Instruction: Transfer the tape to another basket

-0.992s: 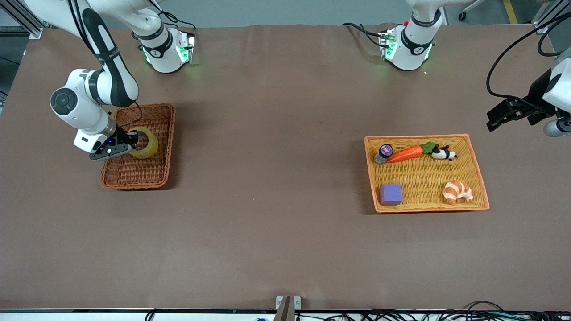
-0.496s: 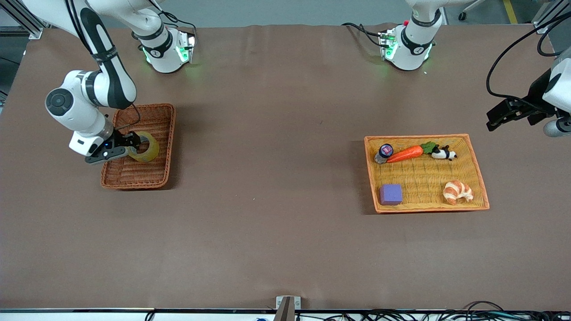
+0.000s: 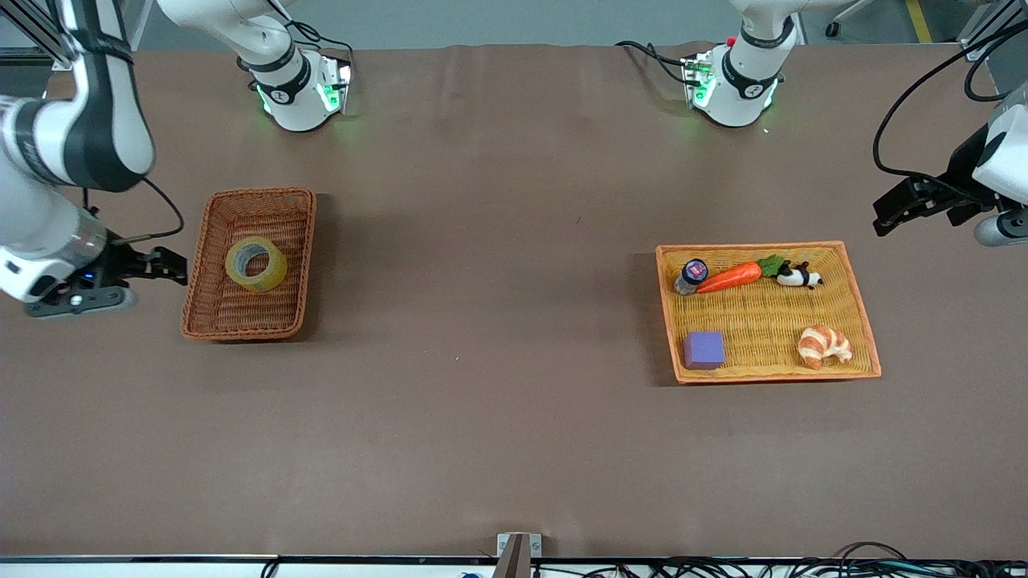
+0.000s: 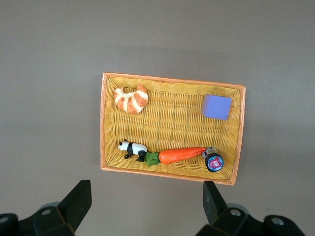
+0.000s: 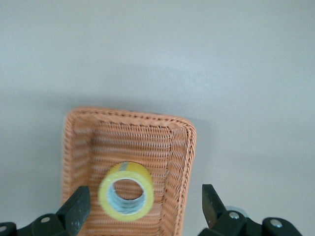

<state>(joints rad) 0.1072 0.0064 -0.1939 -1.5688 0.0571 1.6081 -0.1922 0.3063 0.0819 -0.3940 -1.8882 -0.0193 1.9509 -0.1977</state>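
Two baskets, one tape, one carrot, croissant, purple block, perhaps a panda.

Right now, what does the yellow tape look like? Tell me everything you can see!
The tape is a thick ring of see-through yellowish plastic with a wide grey hole in its middle. It lies nearly flat, hole facing up, inside the dark reddish-brown wicker basket, resting on the woven bottom. Only the basket touches it. The right gripper is open, off to the side past the basket's rim, toward the right arm's end of the table, holding nothing.
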